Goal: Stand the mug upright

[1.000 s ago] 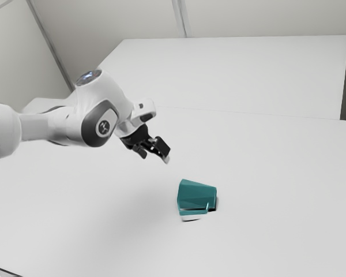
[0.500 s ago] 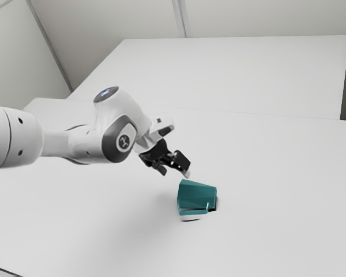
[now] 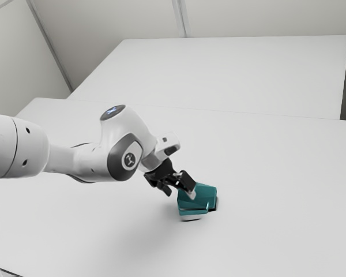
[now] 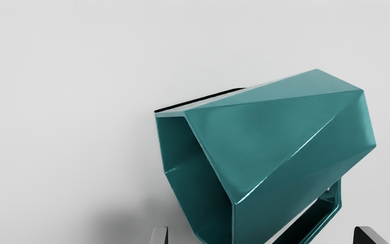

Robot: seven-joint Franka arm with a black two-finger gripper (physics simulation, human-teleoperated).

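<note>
Lower and nearer the mug (image 4: 279,142), the arm (image 3: 122,156) has moved since the earlier frame, toward the exterior view's right, while the mug stays where it was on the tabletop (image 3: 104,231). From where I stand the jaws are spread wide and grip nothing; whether one brushes the mug, I can't tell. It lies on its side just below and ahead of them, its handle (image 4: 334,198) toward one jaw. I'd guess it is light and stiff, its glossy facets a bit slippery, perhaps chippable if it drops, so a gentle hold on opposite walls near the mouth (image 4: 195,183) looks sensible. That mouth opens past the other jaw, back toward the arm; the long axis slants across the jaws, the narrower end (image 4: 361,118) pointing away beyond them
</note>
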